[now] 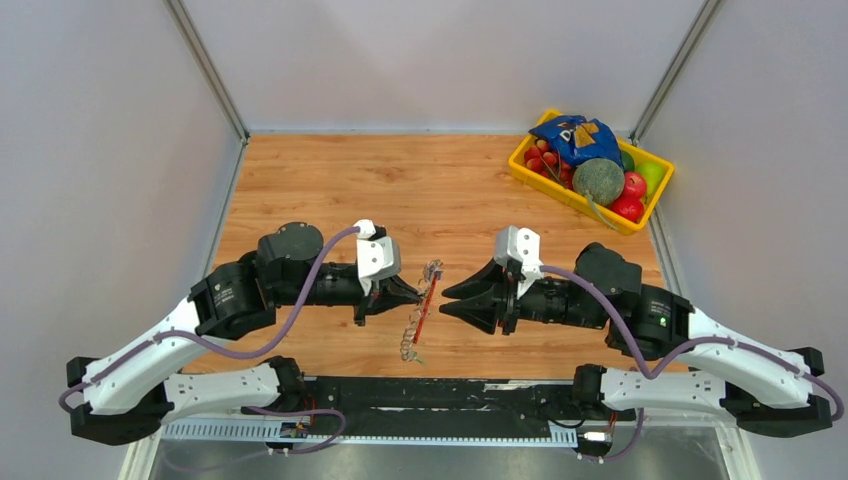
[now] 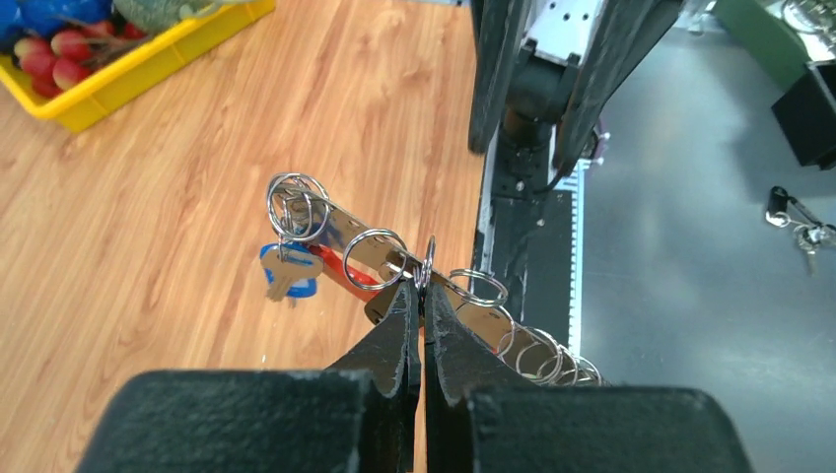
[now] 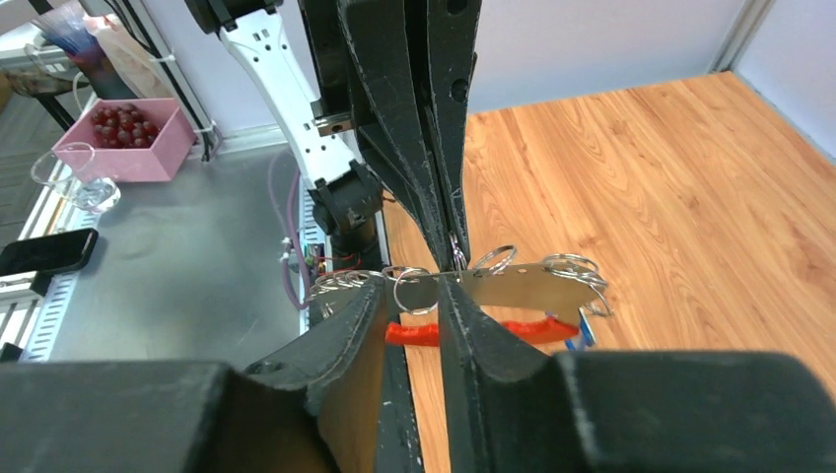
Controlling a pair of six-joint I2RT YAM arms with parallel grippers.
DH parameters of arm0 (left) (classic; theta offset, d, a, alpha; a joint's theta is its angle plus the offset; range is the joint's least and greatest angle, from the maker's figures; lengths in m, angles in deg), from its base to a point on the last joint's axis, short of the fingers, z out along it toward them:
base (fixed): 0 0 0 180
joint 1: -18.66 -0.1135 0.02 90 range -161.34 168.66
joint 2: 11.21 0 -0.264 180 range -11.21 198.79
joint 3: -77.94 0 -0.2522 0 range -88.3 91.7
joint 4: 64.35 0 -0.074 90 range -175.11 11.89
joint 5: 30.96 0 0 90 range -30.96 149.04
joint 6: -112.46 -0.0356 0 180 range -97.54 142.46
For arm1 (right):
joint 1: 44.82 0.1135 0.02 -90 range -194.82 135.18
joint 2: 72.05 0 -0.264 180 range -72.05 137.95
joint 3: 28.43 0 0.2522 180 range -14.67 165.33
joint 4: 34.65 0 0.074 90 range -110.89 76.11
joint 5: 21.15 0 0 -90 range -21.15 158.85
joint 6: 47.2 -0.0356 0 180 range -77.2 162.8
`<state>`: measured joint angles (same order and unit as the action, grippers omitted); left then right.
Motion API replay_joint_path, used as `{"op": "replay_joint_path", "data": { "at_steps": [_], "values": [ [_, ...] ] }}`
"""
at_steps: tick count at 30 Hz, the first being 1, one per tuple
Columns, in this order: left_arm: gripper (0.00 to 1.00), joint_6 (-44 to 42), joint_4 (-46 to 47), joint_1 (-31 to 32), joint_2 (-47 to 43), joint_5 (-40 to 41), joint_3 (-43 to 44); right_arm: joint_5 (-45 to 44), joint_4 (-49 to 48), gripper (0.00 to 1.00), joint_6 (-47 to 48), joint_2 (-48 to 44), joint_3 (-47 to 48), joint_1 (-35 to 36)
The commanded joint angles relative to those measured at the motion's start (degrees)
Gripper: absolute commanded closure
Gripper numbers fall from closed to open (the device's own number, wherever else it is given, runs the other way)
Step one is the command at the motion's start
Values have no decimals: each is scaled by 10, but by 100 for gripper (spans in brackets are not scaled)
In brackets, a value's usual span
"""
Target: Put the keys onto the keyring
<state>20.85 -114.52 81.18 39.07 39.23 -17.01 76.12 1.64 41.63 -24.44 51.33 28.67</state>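
Note:
The keyring (image 1: 424, 305) is a grey strap with a red strip and several silver rings, hanging in the air between my two grippers. My left gripper (image 2: 422, 296) is shut on one thin ring (image 2: 427, 264) at the strap's edge. A blue-headed key (image 2: 289, 274) dangles from the end ring (image 2: 299, 207). In the right wrist view my right gripper (image 3: 414, 294) is open, its fingertips on either side of a ring on the strap (image 3: 513, 286), with the red strip (image 3: 409, 333) below. The left gripper's fingers (image 3: 434, 148) reach in from the side.
A yellow bin (image 1: 560, 195) with fruit and a blue bag stands at the back right of the wooden table. The black base rail (image 1: 430, 392) runs along the near edge, below the strap's lower end.

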Motion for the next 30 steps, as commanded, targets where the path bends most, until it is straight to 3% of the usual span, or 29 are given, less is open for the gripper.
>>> {"op": "replay_joint_path", "data": {
  "at_steps": [1, 8, 22, 30],
  "values": [
    [100, -20, -63, -1, 21, 39, 41, -40, 101, 67, 7, 2, 49, 4],
    [100, -36, -136, -1, 61, 40, 77, -15, 150, 52, 55, 35, 76, 4],
    [100, -57, -166, 8, 89, 7, 80, 40, 149, 47, 190, 102, 78, 4],
    [100, -61, -163, 26, 89, -8, 74, 44, 114, 50, 210, 108, 65, 4]
  ]
}}
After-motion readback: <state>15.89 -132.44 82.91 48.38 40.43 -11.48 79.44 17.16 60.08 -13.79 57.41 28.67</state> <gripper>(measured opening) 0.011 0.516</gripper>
